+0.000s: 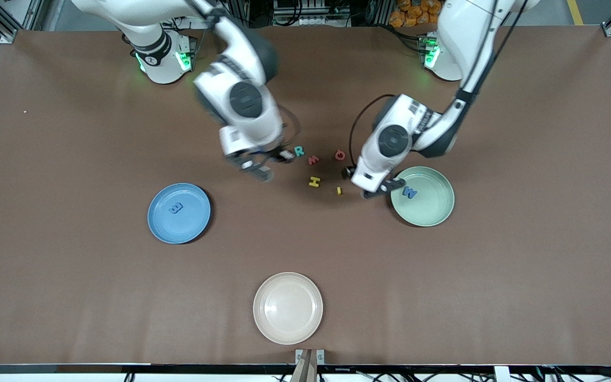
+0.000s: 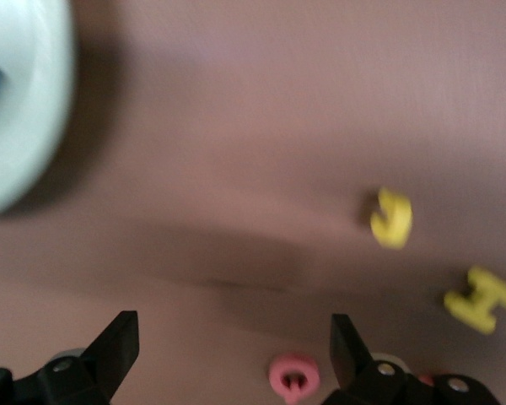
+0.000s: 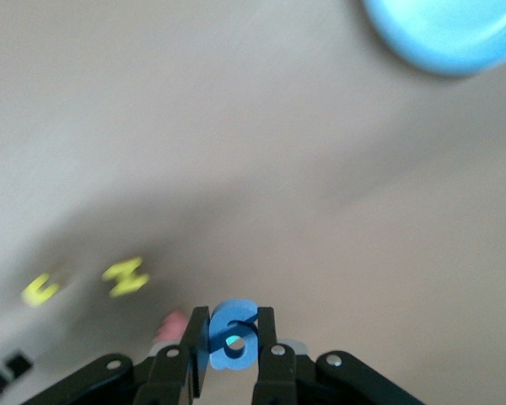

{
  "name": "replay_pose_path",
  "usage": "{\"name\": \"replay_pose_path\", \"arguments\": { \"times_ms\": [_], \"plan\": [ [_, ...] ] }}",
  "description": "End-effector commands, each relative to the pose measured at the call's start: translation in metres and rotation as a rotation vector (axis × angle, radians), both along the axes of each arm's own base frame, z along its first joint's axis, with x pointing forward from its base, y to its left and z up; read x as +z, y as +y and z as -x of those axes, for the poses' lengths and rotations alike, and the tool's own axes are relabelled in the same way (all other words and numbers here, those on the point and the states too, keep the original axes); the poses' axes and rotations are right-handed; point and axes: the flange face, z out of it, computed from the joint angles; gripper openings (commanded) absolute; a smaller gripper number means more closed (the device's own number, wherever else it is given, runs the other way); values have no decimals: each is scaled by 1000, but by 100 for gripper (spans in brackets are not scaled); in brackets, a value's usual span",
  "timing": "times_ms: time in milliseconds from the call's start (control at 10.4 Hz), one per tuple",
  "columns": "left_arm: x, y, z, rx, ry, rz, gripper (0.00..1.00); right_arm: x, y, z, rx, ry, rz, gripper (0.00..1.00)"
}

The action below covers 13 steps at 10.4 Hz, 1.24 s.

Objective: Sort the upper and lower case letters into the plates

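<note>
While the right gripper (image 3: 233, 359) hangs over the bare brown table (image 1: 72, 132) beside the cluster of loose letters, its jaws are clamped on a small blue letter (image 3: 234, 336), seen plainly between the fingers in the right wrist view. Toward the right arm's end of the table lies the blue plate (image 1: 179, 213), with a dark blue letter (image 1: 176, 208) resting in it. The left gripper (image 1: 372, 184) hovers low by the rim of the mint green plate (image 1: 422, 196), its jaws spread wide apart with nothing between them; another blue letter (image 1: 409, 193) lies in that plate. Between the two grippers, five letters sit on the table: a teal R (image 1: 299, 151), a red M (image 1: 314, 159) just beside it, a red G (image 1: 340, 155) nearer the left arm's end, and, nearer the front camera, a yellow H (image 1: 314, 182) and a small yellow letter (image 1: 339, 190). Nearest the front camera, well apart from everything else, sits a cream-white plate (image 1: 287, 307) with nothing in it.
</note>
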Motion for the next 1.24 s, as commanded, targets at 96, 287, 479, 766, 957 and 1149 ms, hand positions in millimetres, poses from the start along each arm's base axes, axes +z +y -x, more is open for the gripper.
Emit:
{"name": "replay_pose_path", "arguments": {
  "times_ms": [96,287,479,766,957,1149],
  "plan": [
    [-30,-27,64,-73,-24,2,100,-38,-155,-54,48,105,-24,0],
    [-37,-32,70,-45,-33,-2,100,-78,-200,-70,50,104,-34,0],
    [-38,-33,70,-74,-58,-24,100,-121,-223,-76,33,101,-38,0],
    [-46,-34,73,-80,-52,-31,90,-156,-242,-87,18,54,-32,4],
    [-51,-35,74,-74,-46,-37,86,-156,-246,-89,16,46,-29,41],
    [-53,-37,75,-78,-55,-49,70,-150,-240,-89,20,44,-27,61]
  ]
}}
